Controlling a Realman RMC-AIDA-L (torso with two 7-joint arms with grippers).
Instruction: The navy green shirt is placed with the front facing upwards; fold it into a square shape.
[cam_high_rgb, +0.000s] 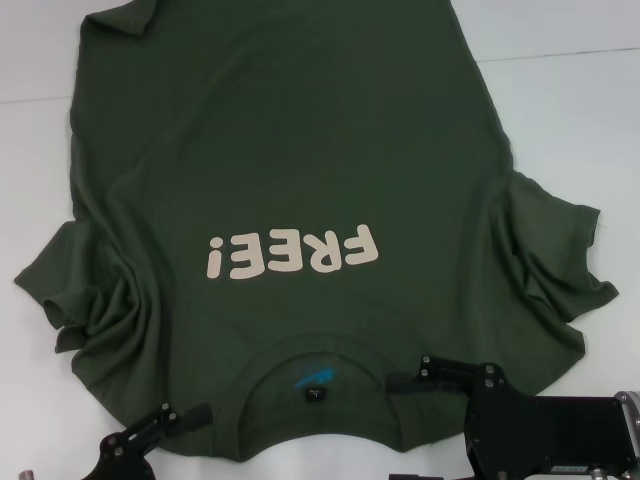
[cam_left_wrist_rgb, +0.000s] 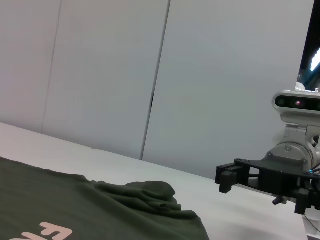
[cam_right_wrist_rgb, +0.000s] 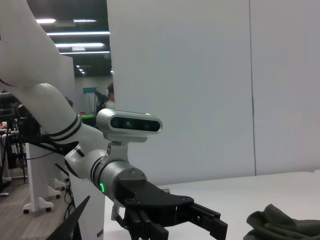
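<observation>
The big dark olive-green cotton T-shirt lies flat, cream "FREE!" print up, on a plain white table, collar toward the robot and both sleeves bunched. The left gripper and right gripper sit at the collar edge; their jaws are open. Grey wall panels stand behind.
</observation>
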